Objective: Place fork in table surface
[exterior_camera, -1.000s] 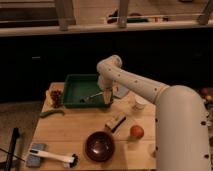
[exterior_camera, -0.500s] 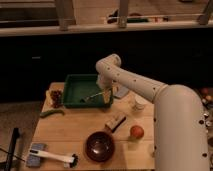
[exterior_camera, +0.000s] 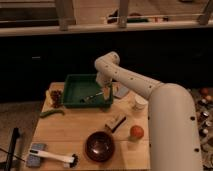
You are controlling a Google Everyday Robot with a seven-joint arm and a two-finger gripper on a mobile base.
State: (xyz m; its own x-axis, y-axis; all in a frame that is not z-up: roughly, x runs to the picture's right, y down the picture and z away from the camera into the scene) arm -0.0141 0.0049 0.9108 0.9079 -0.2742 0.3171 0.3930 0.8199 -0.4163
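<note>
Nearest, a brush (exterior_camera: 50, 157), a dark bowl (exterior_camera: 99, 146) and an orange (exterior_camera: 136, 132) sit on the table surface (exterior_camera: 75, 125). The open planks between them look a likely landing spot. Farther back, the fork (exterior_camera: 93, 96) slants over the green tray (exterior_camera: 70, 80), 1 end at the gripper (exterior_camera: 106, 92) by the tray's right wall. I cannot tell whether the gripper holds it.

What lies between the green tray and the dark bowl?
Table surface with a small block on it, in the camera view. The hand hangs over the tray, beside the fork.
</note>
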